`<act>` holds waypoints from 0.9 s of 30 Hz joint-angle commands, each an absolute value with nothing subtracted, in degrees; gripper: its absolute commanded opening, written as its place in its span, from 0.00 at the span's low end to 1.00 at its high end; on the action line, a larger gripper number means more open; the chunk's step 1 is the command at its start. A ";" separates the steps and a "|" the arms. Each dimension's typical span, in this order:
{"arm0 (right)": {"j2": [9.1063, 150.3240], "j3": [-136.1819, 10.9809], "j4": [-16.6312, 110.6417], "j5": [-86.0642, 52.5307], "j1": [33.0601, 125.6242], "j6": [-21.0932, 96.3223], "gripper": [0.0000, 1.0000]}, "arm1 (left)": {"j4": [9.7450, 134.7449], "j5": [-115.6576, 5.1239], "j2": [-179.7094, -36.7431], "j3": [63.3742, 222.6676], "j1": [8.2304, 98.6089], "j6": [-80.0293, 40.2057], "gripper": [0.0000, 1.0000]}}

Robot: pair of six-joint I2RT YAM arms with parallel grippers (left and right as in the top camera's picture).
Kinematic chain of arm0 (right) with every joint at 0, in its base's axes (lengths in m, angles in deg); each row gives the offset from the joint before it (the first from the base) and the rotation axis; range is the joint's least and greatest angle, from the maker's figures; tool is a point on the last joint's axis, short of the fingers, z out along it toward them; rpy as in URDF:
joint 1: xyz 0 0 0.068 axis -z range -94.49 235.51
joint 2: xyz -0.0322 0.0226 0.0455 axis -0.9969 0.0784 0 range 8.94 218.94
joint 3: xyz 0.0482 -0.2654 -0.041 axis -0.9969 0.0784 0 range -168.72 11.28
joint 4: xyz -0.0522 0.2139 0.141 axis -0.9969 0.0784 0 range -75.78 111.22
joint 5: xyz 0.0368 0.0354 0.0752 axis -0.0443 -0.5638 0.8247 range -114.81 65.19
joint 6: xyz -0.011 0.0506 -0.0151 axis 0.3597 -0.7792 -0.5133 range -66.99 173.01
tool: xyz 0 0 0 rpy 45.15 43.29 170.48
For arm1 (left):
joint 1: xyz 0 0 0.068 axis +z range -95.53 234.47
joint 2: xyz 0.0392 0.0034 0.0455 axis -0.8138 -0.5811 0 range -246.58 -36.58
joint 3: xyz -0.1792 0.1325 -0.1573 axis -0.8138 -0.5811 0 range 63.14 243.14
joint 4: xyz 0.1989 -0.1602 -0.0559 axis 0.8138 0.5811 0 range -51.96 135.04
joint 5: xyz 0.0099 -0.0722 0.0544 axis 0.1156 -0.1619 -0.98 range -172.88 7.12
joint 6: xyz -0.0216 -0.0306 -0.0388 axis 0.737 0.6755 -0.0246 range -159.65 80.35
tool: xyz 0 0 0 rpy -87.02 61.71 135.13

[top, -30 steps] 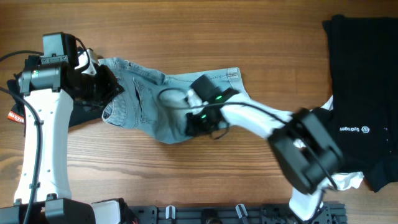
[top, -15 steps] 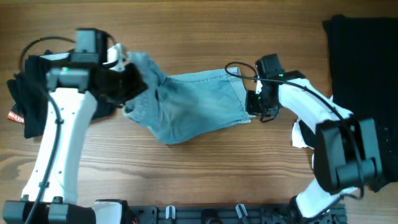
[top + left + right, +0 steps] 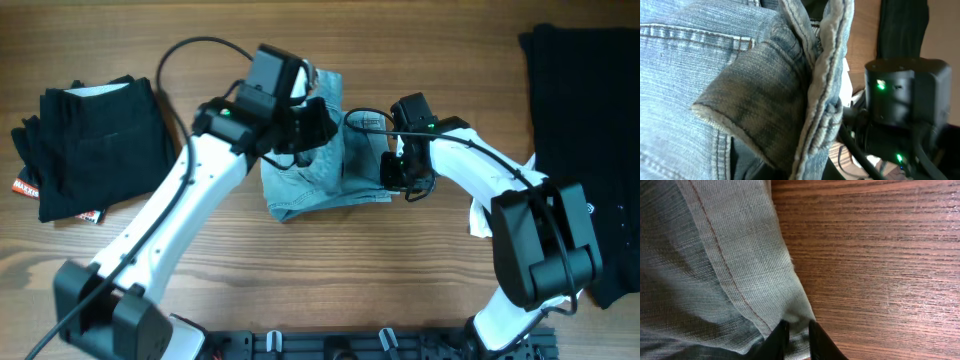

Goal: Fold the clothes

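Pincers: two, both working at the one pair of shorts (image 3: 325,182). The right pincer (image 3: 797,339) is pinching the denim. Its two black fingertips (image 3: 782,337) are sitting almost together, with a corner of the hemmed edge caught between them, low against the surface (image 3: 880,255). One line of reddish stitching (image 3: 725,270) is running along that edge.

The left pincer (image 3: 318,118) is reaching in across the middle, pressed into a bunched-up fold at the top of the shorts. Cloth is partly covering its fingers, but it is gripping, nearly closed. The left wrist view is showing mostly denim: one thick seamed band (image 3: 827,75) is hanging down close to the lens. Behind it is the right arm's black housing (image 3: 905,95), with two green lights glowing.

The shorts are mid-fold between the two arms, one end held up off the surface by the left pincer. The right pincer is at their right edge and the left pincer at their upper edge.

Black clothes are sitting in two places. One folded pile (image 3: 90,145) is at far left, well apart from the shorts, with two red tags (image 3: 22,186) poking out; I cannot tell how many garments are in it. One large black garment (image 3: 580,110) is spread at far right. One white scrap (image 3: 482,215) is showing under the right arm.
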State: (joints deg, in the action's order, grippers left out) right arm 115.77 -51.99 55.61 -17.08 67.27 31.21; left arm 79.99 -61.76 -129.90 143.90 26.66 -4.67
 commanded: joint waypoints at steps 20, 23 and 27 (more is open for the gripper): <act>100.77 -60.45 68.83 -11.18 75.59 39.32 0.22 | 81.79 -77.85 -145.18 144.79 40.19 -12.47 0.95; 100.77 -60.45 69.09 -11.18 75.59 39.34 0.23 | 80.95 -77.80 -151.38 144.79 42.11 -12.47 0.95; 101.10 -60.45 68.94 -11.16 75.59 39.25 0.23 | 78.92 -67.14 -156.69 144.79 42.04 -13.67 0.91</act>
